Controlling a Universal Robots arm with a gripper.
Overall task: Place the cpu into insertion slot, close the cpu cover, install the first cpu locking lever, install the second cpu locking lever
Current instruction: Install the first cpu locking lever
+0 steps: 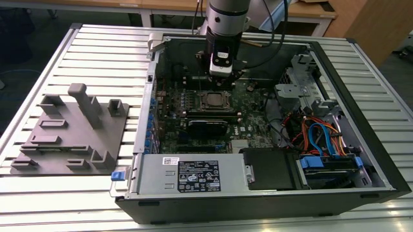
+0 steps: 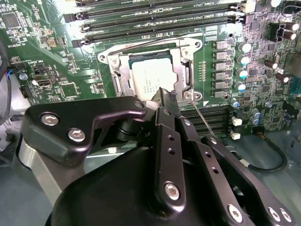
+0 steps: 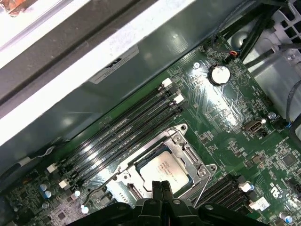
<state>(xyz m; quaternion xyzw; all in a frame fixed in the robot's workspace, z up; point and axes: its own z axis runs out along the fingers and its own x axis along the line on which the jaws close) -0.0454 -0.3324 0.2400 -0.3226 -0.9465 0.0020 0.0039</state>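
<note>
Exterior view: the arm reaches down into the open computer case (image 1: 380, 159), and the gripper (image 1: 226, 79) hangs close over the motherboard. The cpu (image 1: 215, 100) sits just beyond and below its tips, towards the camera. A grey fixture plate (image 1: 71, 135) lies on the slatted table (image 1: 65, 193), well apart from the gripper, on the exterior view's left.

In the second wrist view, the gripper (image 2: 165, 96) has its two fingers drawn together into one narrow point, with nothing between them that I can see. That point rests at the near edge of the cpu cover (image 2: 184, 75); whether it actually touches, I cannot tell. The cpu (image 2: 149, 77) lies straight ahead of the tips, seated in the insertion slot (image 2: 141, 56), and the cover looks to be lying down flat around it. A thin locking lever (image 2: 203, 120) starts at the socket corner just beside the tips. Its long axis slants back alongside the fingers, so I judge it unlatched. A second lever (image 2: 141, 46) runs along the far edge of the socket, between the cpu and the memory slots (image 2: 155, 23).

In the first wrist view, the joined fingertips (image 3: 158, 188) meet the cover's near edge, the cpu (image 3: 164, 168) just ahead of them. The loose lever (image 3: 202, 188) angles off beside them.
</note>
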